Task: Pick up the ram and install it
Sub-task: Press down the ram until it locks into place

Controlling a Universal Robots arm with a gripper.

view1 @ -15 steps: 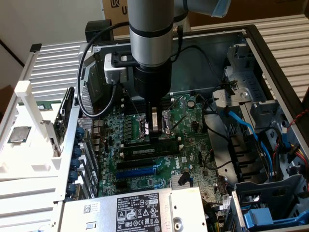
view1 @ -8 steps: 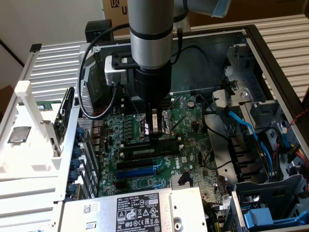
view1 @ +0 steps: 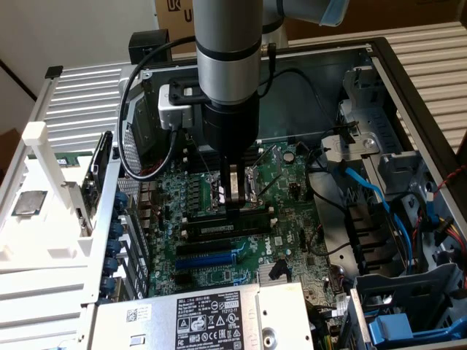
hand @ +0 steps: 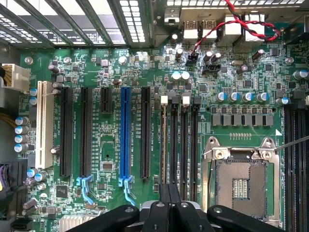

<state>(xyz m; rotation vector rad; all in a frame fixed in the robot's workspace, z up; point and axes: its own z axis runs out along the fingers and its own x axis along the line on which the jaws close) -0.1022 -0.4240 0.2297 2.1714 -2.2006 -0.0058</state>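
1. We see one gripper (view1: 233, 203) reaching down into the open computer case (view1: 408, 87). Its two fingers are pressed together and hold nothing between them.
2. In the wrist view, one ram (hand: 163, 145) stands on edge in a memory slot. It is the outermost of four parallel slots (hand: 184, 145) beside the processor socket (hand: 240, 181). We cannot tell whether it is fully seated.
3. The closed fingertips sit right over the middle of that ram. We cannot tell if they touch it.
4. We count one blue expansion slot (hand: 125, 135), four black ones and one white one (hand: 44, 123) on the motherboard (hand: 111, 72).
5. At the exterior view's left, one loose processor chip (view1: 25, 204) lies on a white tray (view1: 44, 251), well apart from the gripper.
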